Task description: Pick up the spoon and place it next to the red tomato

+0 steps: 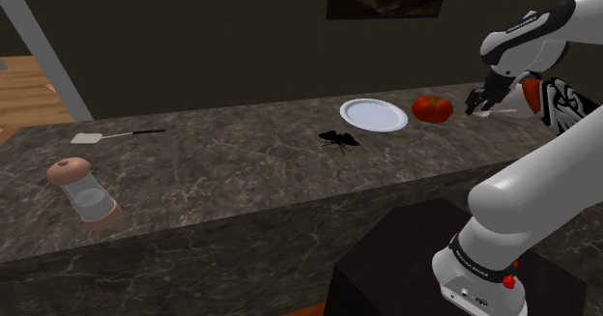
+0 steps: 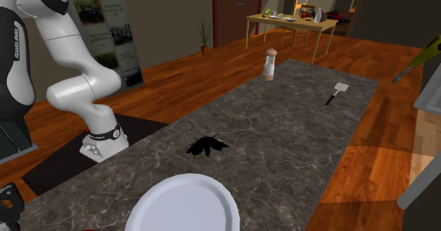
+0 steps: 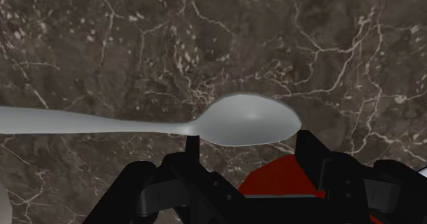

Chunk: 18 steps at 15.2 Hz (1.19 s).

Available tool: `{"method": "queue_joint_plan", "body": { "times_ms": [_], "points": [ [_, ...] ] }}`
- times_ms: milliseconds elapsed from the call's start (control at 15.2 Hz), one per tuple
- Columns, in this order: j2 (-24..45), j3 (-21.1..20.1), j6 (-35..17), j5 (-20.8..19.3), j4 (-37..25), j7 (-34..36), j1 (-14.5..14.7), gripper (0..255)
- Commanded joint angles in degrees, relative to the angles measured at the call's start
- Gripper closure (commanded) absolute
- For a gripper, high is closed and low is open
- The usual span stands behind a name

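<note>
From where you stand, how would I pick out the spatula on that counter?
Start at the long dark veined counter. At the end far from the robot arm, near the upright grinder, lies the spatula. It is the flat one: a pale square blade on a thin dark handle.

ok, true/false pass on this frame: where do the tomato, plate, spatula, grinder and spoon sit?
1. The tomato rests on the counter beside the white plate, not on it. True.
2. The spatula lies on the plate. False: it lies on the counter at the shoulder view's far left.
3. The gripper is on the tomato's side away from the plate. True.
4. The grinder stands between plate and tomato. False: it is at the counter's other end, near the spatula.
5. The spoon is at the gripper, with the tomato close by. True.
</note>
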<state>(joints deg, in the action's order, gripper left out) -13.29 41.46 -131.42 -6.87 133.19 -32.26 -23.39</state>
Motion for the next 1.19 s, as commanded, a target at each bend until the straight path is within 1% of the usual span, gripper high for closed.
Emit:
{"method": "queue_joint_plan", "body": {
  "times_ms": [0, 528, 726, 792, 1122],
  "points": [
    [1.02, 0.52, -1.62, 0.69, 0.73, -0.64, 0.23, 255],
    [5.46, 2.38, -8.26, 4.37, 3.81, -3.66, 1.35, 255],
    [7.48, 3.02, -10.72, 6.47, 4.75, -5.3, 1.86, 255],
    [8.84, 3.4, -12.22, 8.03, 5.26, -6.49, 2.22, 255],
    [8.85, 3.35, -12.22, 8.03, 5.26, -6.5, 2.17, 255]
  ]
}}
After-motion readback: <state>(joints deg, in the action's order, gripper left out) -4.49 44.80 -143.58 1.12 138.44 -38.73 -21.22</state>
